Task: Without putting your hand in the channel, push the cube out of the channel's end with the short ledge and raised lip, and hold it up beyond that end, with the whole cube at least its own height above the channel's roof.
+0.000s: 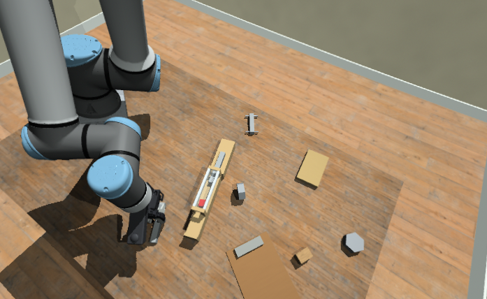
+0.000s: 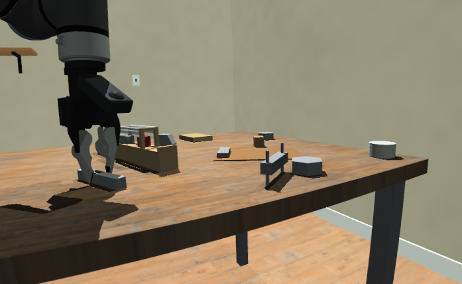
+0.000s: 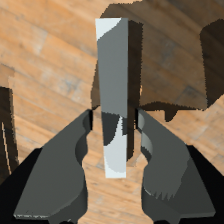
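The red cube (image 1: 202, 202) (image 2: 146, 141) sits inside the roofed channel (image 1: 214, 195) (image 2: 138, 156), near its lower end in the top view. A small grey piece (image 1: 211, 177) is farther up inside. Ledges extend from both ends; which has the raised lip is unclear. A long grey bar (image 1: 156, 232) (image 2: 114, 181) (image 3: 114, 70) lies on the table beside the channel. My gripper (image 1: 157, 219) (image 2: 99, 176) (image 3: 113, 110) is low over the bar, open, with one fingertip on each side of it. The wrist view shows gaps between bar and tips.
A grey block (image 1: 240, 191) stands right of the channel in the top view. Farther right are a tan slab (image 1: 312, 168) (image 2: 195, 137), a wooden block (image 1: 303, 255) (image 2: 258, 141) and a hexagonal block (image 1: 354, 242). A board (image 1: 265, 272) bears a grey bar (image 1: 249, 246).
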Tool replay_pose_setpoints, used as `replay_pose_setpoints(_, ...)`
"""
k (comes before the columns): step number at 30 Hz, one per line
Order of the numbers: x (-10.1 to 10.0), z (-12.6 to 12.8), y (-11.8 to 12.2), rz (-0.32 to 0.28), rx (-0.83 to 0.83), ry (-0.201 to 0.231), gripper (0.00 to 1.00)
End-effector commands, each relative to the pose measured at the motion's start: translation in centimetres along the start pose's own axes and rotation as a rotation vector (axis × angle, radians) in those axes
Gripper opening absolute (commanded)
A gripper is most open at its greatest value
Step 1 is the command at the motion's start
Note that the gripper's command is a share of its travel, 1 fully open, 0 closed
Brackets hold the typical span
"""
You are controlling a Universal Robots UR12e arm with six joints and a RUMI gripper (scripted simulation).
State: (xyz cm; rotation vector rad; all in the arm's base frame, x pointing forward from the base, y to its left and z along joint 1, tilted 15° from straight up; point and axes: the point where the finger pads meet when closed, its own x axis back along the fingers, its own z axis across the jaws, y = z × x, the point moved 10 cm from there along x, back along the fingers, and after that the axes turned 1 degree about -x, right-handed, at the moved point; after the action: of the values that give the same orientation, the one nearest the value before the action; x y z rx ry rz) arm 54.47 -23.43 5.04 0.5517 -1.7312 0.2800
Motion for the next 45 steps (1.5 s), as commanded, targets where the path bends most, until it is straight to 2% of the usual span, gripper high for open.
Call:
replay_pose_setpoints(1, 0.04, -0.02, -0.05, 0.001, 0.0, 0.0, 0.22)
replay_pose_setpoints(23, 0.04, -0.02, -0.05, 0.001, 0.0, 0.0, 0.22)
replay_pose_setpoints(24, 0.04, -0.02, -0.05, 0.001, 0.0, 0.0, 0.0)
replay_pose_setpoints(45, 0.04, -0.02, -0.05, 0.001, 0.0, 0.0, 0.0)
